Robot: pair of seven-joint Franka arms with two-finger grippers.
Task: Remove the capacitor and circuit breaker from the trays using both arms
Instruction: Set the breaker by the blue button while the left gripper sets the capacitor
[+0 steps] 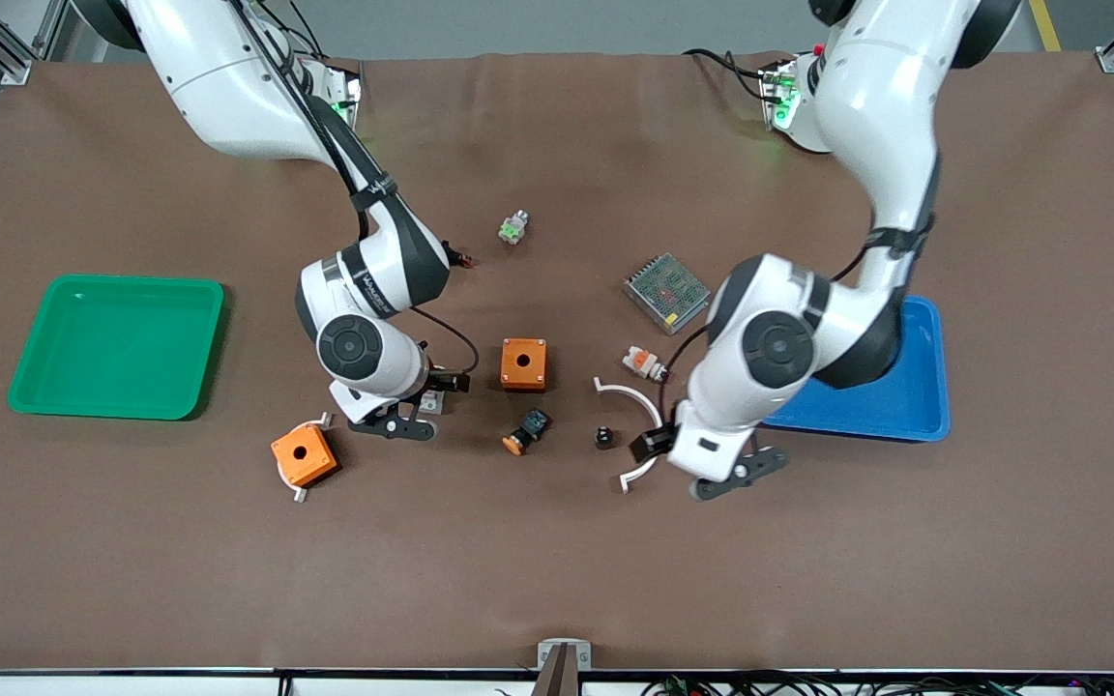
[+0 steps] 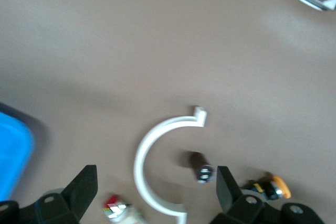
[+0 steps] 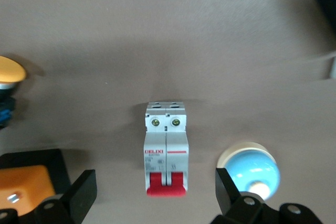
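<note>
The breaker point(image 3: 166, 150), a white block with red switches, lies on the brown table between my right gripper's open fingers. In the front view it is mostly hidden under that gripper point(image 1: 431, 391). The right gripper point(image 3: 156, 192) hangs low over it and holds nothing. The capacitor point(image 1: 603, 437), a tiny dark cylinder, stands beside a white curved clip point(image 1: 639, 416). My left gripper point(image 1: 649, 443) is open over the clip. In the left wrist view the capacitor point(image 2: 202, 167) sits just inside one finger point(image 2: 226, 187) of the left gripper point(image 2: 155, 192), and the clip point(image 2: 152, 166) lies between the fingers.
A green tray point(image 1: 117, 345) lies at the right arm's end and a blue tray point(image 1: 905, 406) at the left arm's end. Between the grippers are an orange box point(image 1: 523, 363) and an orange-capped push-button point(image 1: 526, 431). Also here: a second orange box point(image 1: 304, 454), a red-tipped button point(image 1: 644, 363), a mesh power supply point(image 1: 667, 291).
</note>
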